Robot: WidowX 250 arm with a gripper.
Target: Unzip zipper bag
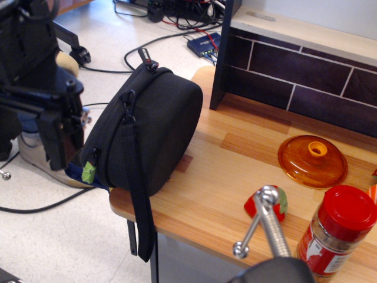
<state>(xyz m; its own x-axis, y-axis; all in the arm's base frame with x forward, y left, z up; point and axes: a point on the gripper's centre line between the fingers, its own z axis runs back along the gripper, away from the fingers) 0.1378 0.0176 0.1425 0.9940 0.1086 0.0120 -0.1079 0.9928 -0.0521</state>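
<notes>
**Gripper moves down at the bag's nine o'clock, level with the green tag**

The zipper bag (147, 127) stands on its edge at the left corner of the wooden table (235, 159), leaning slightly, with part of its rounded body overhanging the table's left edge. Its long axis runs from about one o'clock, where a small pull sits at the top, down to seven o'clock, where the green tag (89, 171) hangs. The zipper seam follows that same curved rim, and the long black strap (136, 188) drops from the seam toward six o'clock, past the table edge.

The gripper (62, 132) is off the table at the bag's nine o'clock, just beside the rim and close to the tag. From here the bag lies at the gripper's three o'clock. The spread fingers are dark against a dark arm, so I cannot tell whether they touch the fabric.

My judgement: the coming move depends on this short sideways gap toward four o'clock, and then on travel along the curved seam rather than straight across it.

An orange lid (312, 160) and a red-capped jar (339, 233) lie close together at the bag's four o'clock.
</notes>
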